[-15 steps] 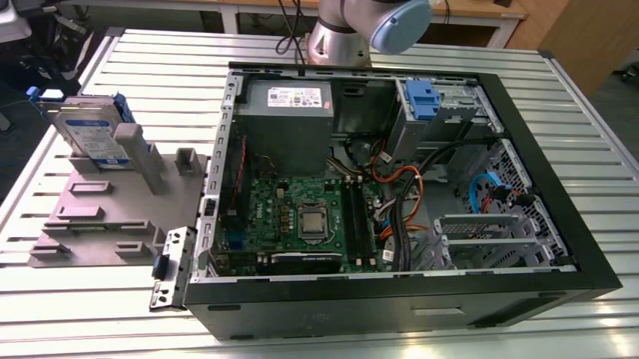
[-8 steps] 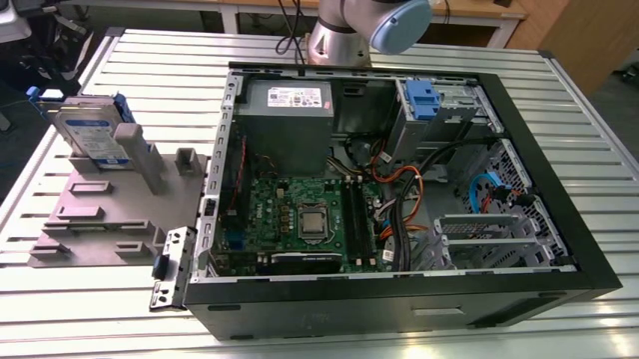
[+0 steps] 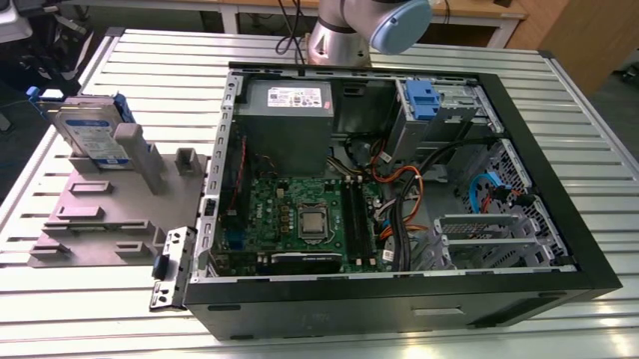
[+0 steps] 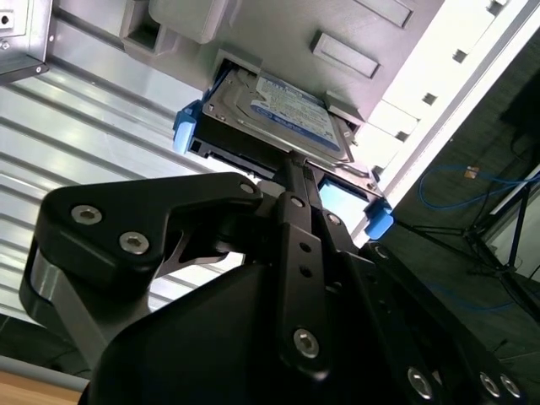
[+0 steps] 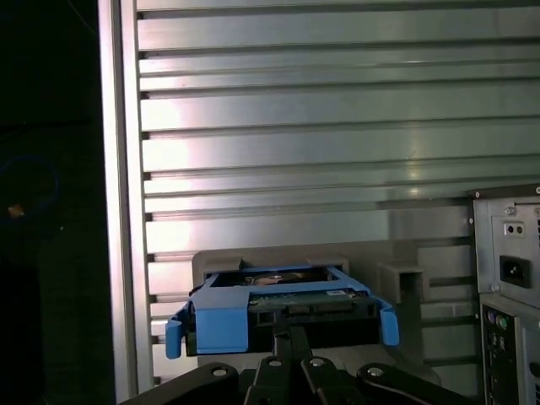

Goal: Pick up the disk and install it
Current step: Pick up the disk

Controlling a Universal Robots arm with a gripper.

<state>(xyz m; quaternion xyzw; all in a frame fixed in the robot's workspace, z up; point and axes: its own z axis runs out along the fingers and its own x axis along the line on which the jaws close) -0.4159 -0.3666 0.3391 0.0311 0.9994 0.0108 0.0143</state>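
The table [image 3: 559,120] is ribbed aluminium, long bright slats running side to side. Across its middle and down to the near edge lies a black steel PC case [image 3: 399,299], side panel off. Inside, at the far end, sits a grey box of a power supply [image 3: 284,127] with a white sticker [image 3: 298,97] carrying small print and coloured marks. Below it is a green motherboard [image 3: 299,209], and at the far corner on the exterior view's right a ribbed blue latch [image 3: 421,101]. The arm [image 3: 360,30], silver tube with a pale blue cap, rises at the table's far edge.

A matte grey plastic fixture [image 3: 90,224], a flat plate with raised blocks and posts, lies by the table's edge on the exterior view's left, just beside the case.

The disk [image 3: 90,131] stands in a slot at the fixture's far corner, tilted back against a post. It is a flat silver-metal rectangle with a white-and-blue label, and I cannot make out the label's writing. The first wrist view shows it edge-on [image 4: 278,114] [image 5: 283,308], with blue plastic rails [image 5: 219,321] wrapping its sides.

The gripper [image 4: 292,164] [image 5: 289,336] is black, bolted metal links narrowing to thin fingers. The fingers are drawn together and point at the disk's connector edge. They hold nothing, and the disk rests in its slot.
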